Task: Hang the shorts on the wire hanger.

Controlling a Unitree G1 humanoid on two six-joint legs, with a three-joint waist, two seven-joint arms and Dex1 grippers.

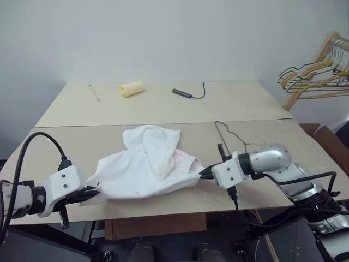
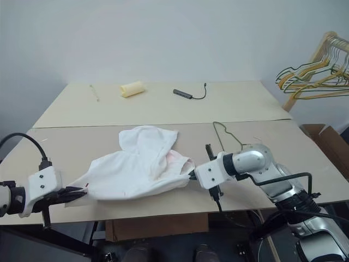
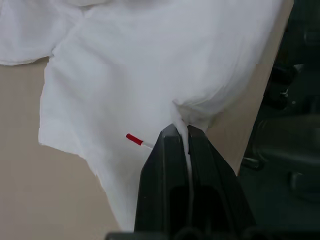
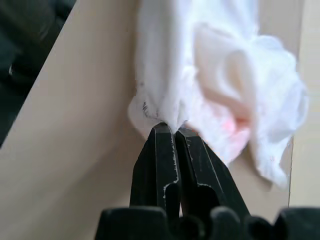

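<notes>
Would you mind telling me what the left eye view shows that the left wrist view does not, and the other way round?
The left eye view alone takes in the wire hanger lying on the table, the right gripper shut on the shorts, a yellow roll and a cable adapter. The left wrist view alone gives a close look at a small red-tipped stick against the cloth. Both show the left gripper pinching the shorts' edge.

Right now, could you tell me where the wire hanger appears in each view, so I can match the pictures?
Left eye: the wire hanger lies on the table, beyond the right gripper.
Right eye: same spot.
Both wrist views: not in them.
Shared landmark: the shorts.
</notes>
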